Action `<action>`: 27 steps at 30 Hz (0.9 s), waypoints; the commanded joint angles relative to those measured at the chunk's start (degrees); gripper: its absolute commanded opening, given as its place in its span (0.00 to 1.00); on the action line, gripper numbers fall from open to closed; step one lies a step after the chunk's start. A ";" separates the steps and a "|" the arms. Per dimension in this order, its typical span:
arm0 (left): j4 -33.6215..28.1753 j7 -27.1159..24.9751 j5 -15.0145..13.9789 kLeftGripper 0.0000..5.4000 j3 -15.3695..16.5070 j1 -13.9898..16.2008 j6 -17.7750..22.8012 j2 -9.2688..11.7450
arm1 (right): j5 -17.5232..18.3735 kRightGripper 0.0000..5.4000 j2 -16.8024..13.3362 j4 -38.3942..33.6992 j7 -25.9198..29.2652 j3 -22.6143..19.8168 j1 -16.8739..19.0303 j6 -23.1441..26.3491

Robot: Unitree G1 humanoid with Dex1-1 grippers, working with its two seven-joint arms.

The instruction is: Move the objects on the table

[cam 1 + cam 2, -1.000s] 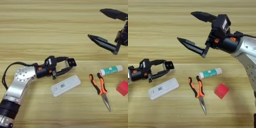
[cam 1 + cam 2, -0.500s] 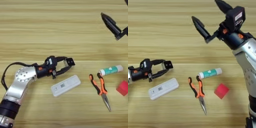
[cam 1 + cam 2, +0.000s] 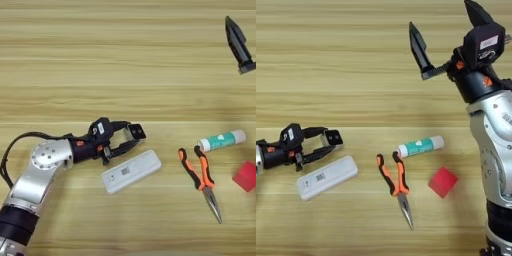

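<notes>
Take the orange-handled pliers (image 3: pixel 396 185) as your landmark on the table (image 3: pixel 331 60). Your small red cube (image 3: pixel 443 182) lies just right of them, untouched, and a white-and-green tube (image 3: pixel 420 146) lies just above them. A flat white device (image 3: pixel 327 177) sits to their left. Your left gripper (image 3: pixel 131 140) rests just above that device's left part, fingers closed on a small black block. Your right gripper (image 3: pixel 448 30) hangs well above the pliers, fingers wide apart, holding nothing.
</notes>
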 commanded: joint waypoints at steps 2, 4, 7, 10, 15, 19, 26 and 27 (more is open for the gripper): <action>-0.65 1.87 1.37 0.44 -0.08 1.29 3.24 0.49 | -0.35 1.00 0.68 -0.57 -0.10 -0.85 0.46 -1.42; -0.68 2.39 1.70 0.44 -0.06 1.66 4.00 0.48 | -0.53 1.00 0.82 -0.76 -0.13 -0.94 0.58 -1.77; -0.43 3.36 2.77 0.44 -0.20 2.06 4.16 0.67 | -0.81 1.00 0.93 -0.90 -0.26 -1.22 0.80 -2.55; -0.30 3.83 2.99 0.44 -0.23 2.49 4.60 0.58 | -1.07 1.00 1.16 -1.16 -0.16 -1.64 1.35 -3.84; -0.48 4.61 3.13 0.44 -0.29 3.28 5.04 0.53 | -1.53 1.00 1.93 -1.51 -0.22 -2.52 3.53 -6.88; -0.74 5.14 3.06 0.44 -0.46 3.78 5.09 0.28 | -4.85 1.00 4.72 0.62 -1.35 -1.16 8.40 -12.15; -1.31 5.60 2.59 0.44 -0.62 4.50 5.27 -0.08 | -9.99 1.00 7.37 5.05 -1.98 0.65 13.59 -19.08; -1.39 5.50 2.51 0.44 -0.68 4.73 5.15 -0.06 | -10.65 1.00 7.41 6.14 -1.97 0.56 14.18 -20.24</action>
